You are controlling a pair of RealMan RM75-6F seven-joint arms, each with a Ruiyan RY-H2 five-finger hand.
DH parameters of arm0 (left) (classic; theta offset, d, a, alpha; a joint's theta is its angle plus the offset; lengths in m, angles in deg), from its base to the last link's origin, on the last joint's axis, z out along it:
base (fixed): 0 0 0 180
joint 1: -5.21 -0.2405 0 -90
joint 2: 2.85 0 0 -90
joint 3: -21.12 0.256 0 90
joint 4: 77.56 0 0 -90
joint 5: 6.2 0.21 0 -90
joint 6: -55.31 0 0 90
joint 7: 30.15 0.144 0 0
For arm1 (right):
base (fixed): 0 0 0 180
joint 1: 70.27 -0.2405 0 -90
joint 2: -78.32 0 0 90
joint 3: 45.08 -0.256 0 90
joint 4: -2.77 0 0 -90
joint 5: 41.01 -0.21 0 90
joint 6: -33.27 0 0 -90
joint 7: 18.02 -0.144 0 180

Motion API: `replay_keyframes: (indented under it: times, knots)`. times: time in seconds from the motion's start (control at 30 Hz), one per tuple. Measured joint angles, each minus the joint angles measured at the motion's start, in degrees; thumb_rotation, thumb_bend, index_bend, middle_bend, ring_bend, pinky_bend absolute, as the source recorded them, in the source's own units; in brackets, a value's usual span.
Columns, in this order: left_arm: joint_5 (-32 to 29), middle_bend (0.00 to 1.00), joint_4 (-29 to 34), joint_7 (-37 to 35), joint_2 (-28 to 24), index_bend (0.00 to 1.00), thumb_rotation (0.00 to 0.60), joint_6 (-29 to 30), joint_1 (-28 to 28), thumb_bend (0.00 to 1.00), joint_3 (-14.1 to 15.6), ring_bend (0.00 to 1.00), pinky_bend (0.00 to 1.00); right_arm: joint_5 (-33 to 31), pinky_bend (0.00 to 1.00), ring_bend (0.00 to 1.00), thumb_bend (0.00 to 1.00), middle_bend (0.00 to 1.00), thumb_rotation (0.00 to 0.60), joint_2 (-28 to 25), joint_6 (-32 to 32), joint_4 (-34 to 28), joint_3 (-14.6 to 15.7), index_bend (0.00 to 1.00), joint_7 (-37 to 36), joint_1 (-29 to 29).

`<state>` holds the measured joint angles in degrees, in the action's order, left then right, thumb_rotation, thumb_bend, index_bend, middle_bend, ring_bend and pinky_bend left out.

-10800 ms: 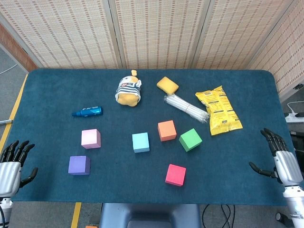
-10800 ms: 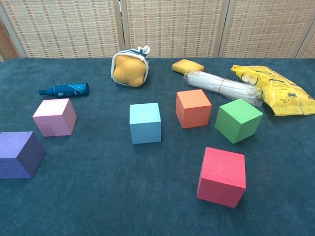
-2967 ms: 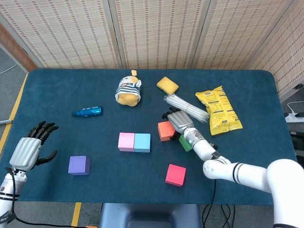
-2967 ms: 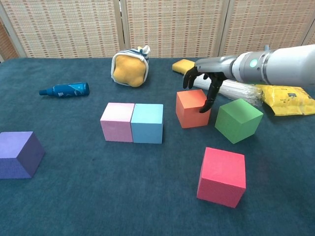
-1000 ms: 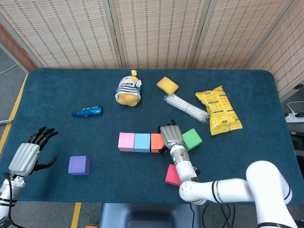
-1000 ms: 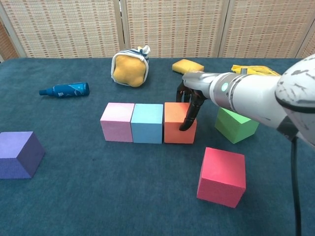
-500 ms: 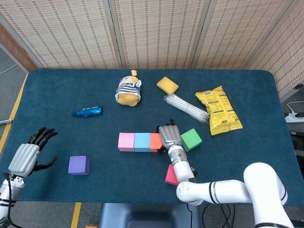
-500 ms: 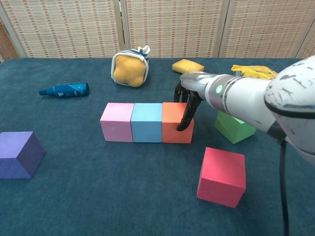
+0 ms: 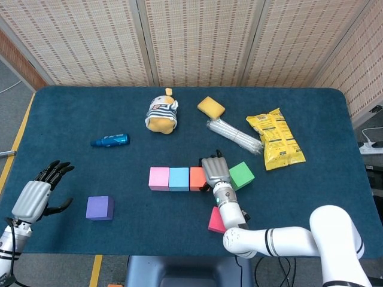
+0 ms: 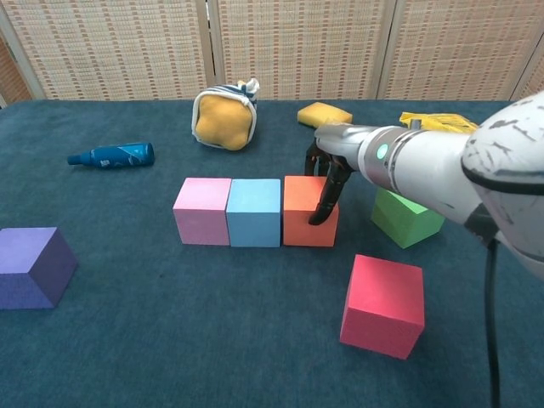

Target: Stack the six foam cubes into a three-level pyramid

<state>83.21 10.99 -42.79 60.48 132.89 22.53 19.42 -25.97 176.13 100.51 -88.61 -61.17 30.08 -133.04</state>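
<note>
Dark blue cloth-covered table (image 9: 72, 107): bottom row of pyramid now formed. Orange foam cube (image 10: 304, 210) has been slid left since three seconds ago and now sits touching the light blue foam cube (image 10: 253, 212), which touches the pink foam cube (image 10: 202, 210) — three in a line, so base level looks done; two levels left. Right hand (image 10: 327, 183) still on orange cube, dark fingers (image 10: 324, 206) curled down over its right side, resting on it rather than lifting. Left hand (image 9: 33, 194) hovers at table's near-left edge, fingers spread, holding nothing. Red foam cube (image 10: 383, 304), green foam cube (image 10: 406, 218), purple foam cube (image 10: 32, 266) still loose, apart from row. Containers: yellow snack bag (image 9: 274, 137) lying flat, contents not visible; small blue bottle (image 9: 110, 140) on its side, contents cannot tell.
</note>
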Motion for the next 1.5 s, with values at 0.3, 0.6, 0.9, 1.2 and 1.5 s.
replay_keyframes:
  times: [0.3,0.6,0.9,1.2,1.5]
  knots:
    - [-0.2,0.09,0.2,-0.1,-0.2,0.14,0.6,-0.3,0.0,0.31,-0.2,0.02,0.18,-0.6,0.13,0.33,0.2,0.5,0.6,0.6,-0.9,0.8,-0.9,0.56,0.6,-0.1]
    - [-0.1,0.08,0.0,-0.4,-0.1,0.14,0.6,-0.3,0.0,0.31,-0.1,0.02,0.18,-0.7,0.12,0.33,0.2,0.5,0.6,1.1,-1.0,1.2,-1.1,0.56,1.0,-0.2]
    - [-0.1,0.08,-0.6,-1.2,0.1,0.14,0.6,-0.2,-0.2,0.31,-0.2,0.02,0.18,-0.4,0.11,0.32,0.2,0.5,0.6,2.1,-0.7,1.8,-1.8,0.54,1.3,-0.4]
    - [0.0,0.08,-1.1,-1.7,0.2,0.14,0.6,-0.2,-0.2,0.3,-0.1,0.02,0.18,-0.4,0.11,0.31,0.2,0.5,0.6,2.4,0.0,1.4,-1.9,0.53,2.0,-0.4]
    - [0.0,0.08,-1.2,-1.8,0.6,0.14,0.6,-0.2,-0.2,0.31,-0.2,0.02,0.18,-1.0,0.07,0.24,0.2,0.47,0.6,2.1,0.4,0.0,-1.6,0.35,3.0,0.0]
